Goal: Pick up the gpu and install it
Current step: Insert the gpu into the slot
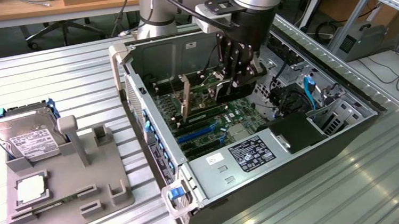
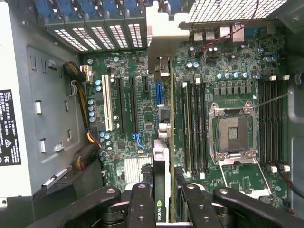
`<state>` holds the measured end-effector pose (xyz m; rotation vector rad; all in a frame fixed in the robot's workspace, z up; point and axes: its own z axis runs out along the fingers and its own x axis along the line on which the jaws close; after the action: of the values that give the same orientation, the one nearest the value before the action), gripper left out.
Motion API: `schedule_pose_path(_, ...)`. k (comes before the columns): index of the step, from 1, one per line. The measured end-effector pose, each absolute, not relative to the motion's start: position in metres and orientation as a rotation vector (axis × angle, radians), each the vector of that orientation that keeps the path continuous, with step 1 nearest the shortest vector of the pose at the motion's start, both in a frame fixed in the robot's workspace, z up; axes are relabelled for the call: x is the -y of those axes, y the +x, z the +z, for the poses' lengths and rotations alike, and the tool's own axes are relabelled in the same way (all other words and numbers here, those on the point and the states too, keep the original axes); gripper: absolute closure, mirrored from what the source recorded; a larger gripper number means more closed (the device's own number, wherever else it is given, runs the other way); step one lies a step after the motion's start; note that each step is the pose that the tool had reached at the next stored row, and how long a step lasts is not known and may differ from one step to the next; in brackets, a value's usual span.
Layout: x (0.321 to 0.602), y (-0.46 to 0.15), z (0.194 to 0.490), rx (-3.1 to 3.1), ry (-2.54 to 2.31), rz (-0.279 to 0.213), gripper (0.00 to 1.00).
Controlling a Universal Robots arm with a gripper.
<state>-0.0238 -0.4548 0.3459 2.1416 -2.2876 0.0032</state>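
Observation:
My gripper (image 1: 238, 79) reaches down into the open computer case (image 1: 161, 147), over the green motherboard (image 2: 128, 118). It is shut on the gpu (image 2: 160, 164), a slim black card seen edge-on in the wrist view, with a black finger (image 2: 142, 202) on either side. The card's silver bracket (image 2: 164, 42) points toward the case's rear slot openings. In the wrist view the card runs in line with the short blue expansion slot (image 2: 159, 92). In the exterior view the gpu (image 1: 209, 95) stands upright just above the board. I cannot tell whether its edge touches the slot.
The empty CPU socket (image 2: 232, 133) and memory slots (image 2: 194, 128) lie beside the card. The power supply (image 1: 253, 153) fills the case's near end. On the exterior view's left, a grey fixture (image 1: 70, 181) holds a silver hard drive (image 1: 26, 133) and a small chip (image 1: 31, 189).

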Motion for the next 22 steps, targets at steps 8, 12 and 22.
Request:
schedule_pose_path(8, 0.455, -0.028, 0.346, 2.280, 2.150, 0.004, 0.73)
schedule_pose_path(12, 0.455, -0.029, 0.345, 2.261, 2.169, 0.003, 0.73)
schedule_pose_path(22, 0.455, -0.034, 0.331, 2.259, 2.172, 0.003, 0.73)
